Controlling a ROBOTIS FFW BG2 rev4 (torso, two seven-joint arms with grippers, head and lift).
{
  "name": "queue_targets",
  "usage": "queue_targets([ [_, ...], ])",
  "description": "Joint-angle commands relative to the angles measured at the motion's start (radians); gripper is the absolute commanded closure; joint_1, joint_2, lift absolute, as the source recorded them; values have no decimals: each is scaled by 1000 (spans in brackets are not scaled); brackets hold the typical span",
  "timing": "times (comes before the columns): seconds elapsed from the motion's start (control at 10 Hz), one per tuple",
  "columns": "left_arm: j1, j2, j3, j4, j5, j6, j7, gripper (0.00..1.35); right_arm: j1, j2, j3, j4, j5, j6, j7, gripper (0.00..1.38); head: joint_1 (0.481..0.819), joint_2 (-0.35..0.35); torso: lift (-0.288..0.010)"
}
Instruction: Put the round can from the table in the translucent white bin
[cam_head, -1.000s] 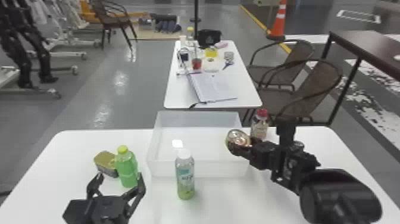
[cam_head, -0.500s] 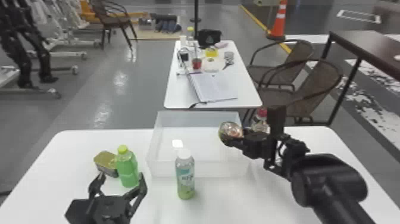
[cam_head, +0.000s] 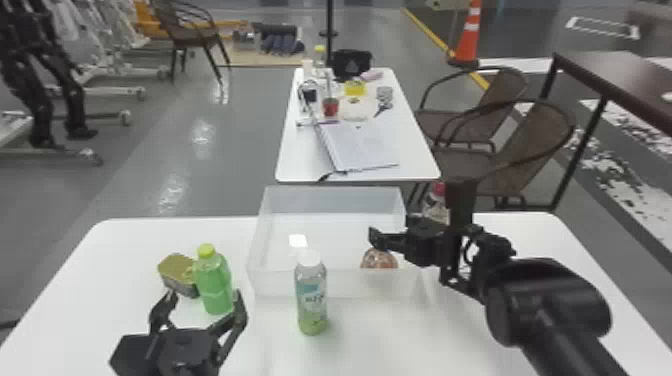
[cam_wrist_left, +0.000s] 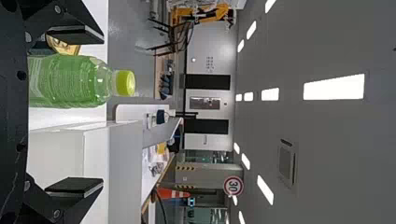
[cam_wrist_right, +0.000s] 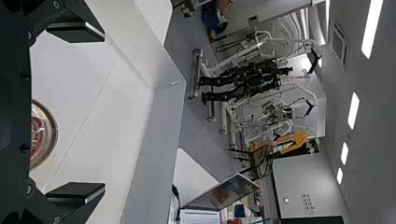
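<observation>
Head view, bottle (cam_head: 312, 302) before bin (cam_head: 350, 286), green bottle (cam_head: 216, 282) near open left pincer (cam_head: 205, 297), right pincer (cam_head: 376, 239) open by can (cam_head: 379, 260)

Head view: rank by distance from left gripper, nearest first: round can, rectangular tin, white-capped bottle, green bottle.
From the left gripper:
1. green bottle: right by its fingers
2. rectangular tin: behind the green bottle, to its left
3. white-capped bottle: to the right, before the bin
4. round can: inside the bin, right side
</observation>
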Motion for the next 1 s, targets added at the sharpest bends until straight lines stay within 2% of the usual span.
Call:
queue_targets([
  [0.0, 0, -3, 0, 1, 0, -1, 0, 214, 5, 0, 0, -3, -10, -9, 0, 108, 549, 0, -100],
  [0.2, 2, -3, 0, 1, 0, -2, 0, 214, 48, 0, -21, -87, 16, -12, -2, 108, 549, 0, -100],
  [0.4, 2, -3, 0, 1, 0, -4, 0, 214, 184, 9, -89, -264, 57, -8, -94, 108, 549, 0, -100],
  [0.6, 3, -3, 6, 1, -3, -19, 0, 214, 324, 12, -144, -441, 130, -5, -121, 108, 549, 0, -100],
  [0.7, 6, -3, 11, 0, -4, -25, 0, 214, 393, 3, -153, -491, 133, -77, -160, 108, 549, 0, -100],
  [0.9, 9, -3, 15, -5, -17, -27, 0, 214, 514, 28, -202, -501, 151, -247, -169, 108, 549, 0, -100],
])
